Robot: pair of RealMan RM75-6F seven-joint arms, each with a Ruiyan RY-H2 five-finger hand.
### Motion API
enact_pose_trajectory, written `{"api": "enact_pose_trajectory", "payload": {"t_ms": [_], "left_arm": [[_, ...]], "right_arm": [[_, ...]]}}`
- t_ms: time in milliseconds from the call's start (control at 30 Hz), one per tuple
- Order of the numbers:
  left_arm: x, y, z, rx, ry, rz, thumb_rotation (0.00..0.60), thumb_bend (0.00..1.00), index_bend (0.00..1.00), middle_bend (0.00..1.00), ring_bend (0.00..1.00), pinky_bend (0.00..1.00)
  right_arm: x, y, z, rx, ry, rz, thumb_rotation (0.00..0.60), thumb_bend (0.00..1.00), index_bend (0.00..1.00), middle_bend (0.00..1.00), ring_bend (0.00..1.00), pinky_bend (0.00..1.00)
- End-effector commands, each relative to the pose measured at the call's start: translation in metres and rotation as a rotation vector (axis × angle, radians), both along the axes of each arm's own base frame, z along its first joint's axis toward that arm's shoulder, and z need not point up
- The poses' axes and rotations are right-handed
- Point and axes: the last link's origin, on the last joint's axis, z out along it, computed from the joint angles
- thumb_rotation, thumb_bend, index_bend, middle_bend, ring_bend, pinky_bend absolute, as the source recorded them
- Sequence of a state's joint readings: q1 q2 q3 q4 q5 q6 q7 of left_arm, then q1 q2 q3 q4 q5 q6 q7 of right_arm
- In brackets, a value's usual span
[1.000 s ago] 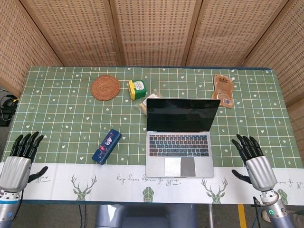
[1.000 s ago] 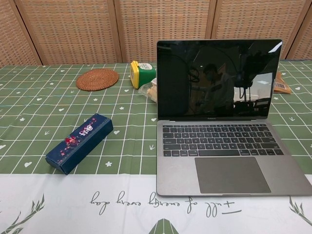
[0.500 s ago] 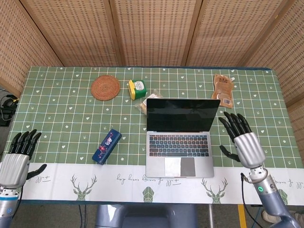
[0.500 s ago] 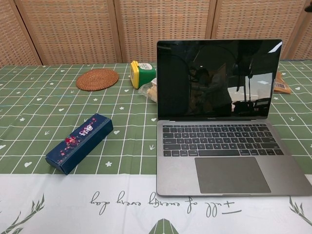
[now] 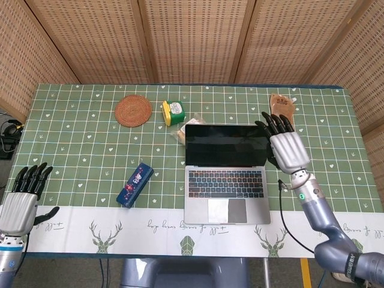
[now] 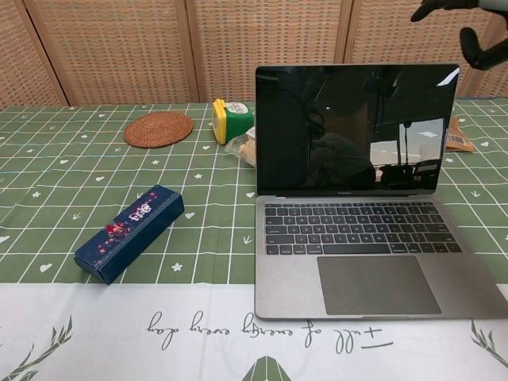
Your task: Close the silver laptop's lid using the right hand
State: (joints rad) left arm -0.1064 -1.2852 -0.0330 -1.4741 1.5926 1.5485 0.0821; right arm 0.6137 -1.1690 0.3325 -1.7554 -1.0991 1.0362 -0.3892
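right hand (image 5: 287,147) fingers (image 5: 275,125) over laptop (image 5: 225,180) lid's top-right corner, lid upright

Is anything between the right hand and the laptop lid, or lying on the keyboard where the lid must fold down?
Nothing visible. The right hand is by the laptop lid, its upper right corner; the keyboard is bare.

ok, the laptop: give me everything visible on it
The laptop is silver, metal by the look, and open, its lid upright and tilted slightly back. The screen is dark and glossy, mirroring the room. The base holds a black keyboard and a grey trackpad, and lies flat on the tablecloth near the table's front edge. The right hand hovers by the lid's upper right corner, fingers half closed; contact cannot be told.
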Motion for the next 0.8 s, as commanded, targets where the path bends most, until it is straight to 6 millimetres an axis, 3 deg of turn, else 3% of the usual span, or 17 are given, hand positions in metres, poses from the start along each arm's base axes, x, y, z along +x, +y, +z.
{"api": "enact_pose_trajectory", "payload": {"t_ms": [33, 333, 633, 733, 800], "left_arm": [[-0.001, 0.001, 0.000, 0.000, -0.001, 0.004, 0.600, 0.13, 0.00, 0.00, 0.00, 0.00], [-0.002, 0.004, -0.001, -0.009, 0.006, 0.015, 0.600, 0.13, 0.00, 0.00, 0.00, 0.00], [-0.004, 0.005, -0.002, -0.017, 0.009, 0.020, 0.600, 0.13, 0.00, 0.00, 0.00, 0.00], [-0.003, 0.005, -0.002, -0.018, 0.007, 0.019, 0.600, 0.13, 0.00, 0.00, 0.00, 0.00], [-0.003, 0.005, -0.003, -0.022, 0.008, 0.018, 0.600, 0.13, 0.00, 0.00, 0.00, 0.00]], "right_arm": [[0.025, -0.026, -0.011, 0.024, 0.043, -0.017, 0.600, 1.00, 0.15, 0.00, 0.00, 0.08], [0.034, -0.045, -0.024, 0.054, 0.125, -0.090, 0.600, 1.00, 0.16, 0.01, 0.00, 0.08], [0.033, -0.049, -0.033, 0.071, 0.149, -0.124, 0.600, 1.00, 0.18, 0.03, 0.00, 0.08], [0.035, -0.051, -0.035, 0.069, 0.156, -0.124, 0.600, 1.00, 0.25, 0.10, 0.02, 0.10], [0.039, -0.052, -0.034, 0.045, 0.165, -0.106, 0.600, 1.00, 0.32, 0.19, 0.09, 0.17]]}}
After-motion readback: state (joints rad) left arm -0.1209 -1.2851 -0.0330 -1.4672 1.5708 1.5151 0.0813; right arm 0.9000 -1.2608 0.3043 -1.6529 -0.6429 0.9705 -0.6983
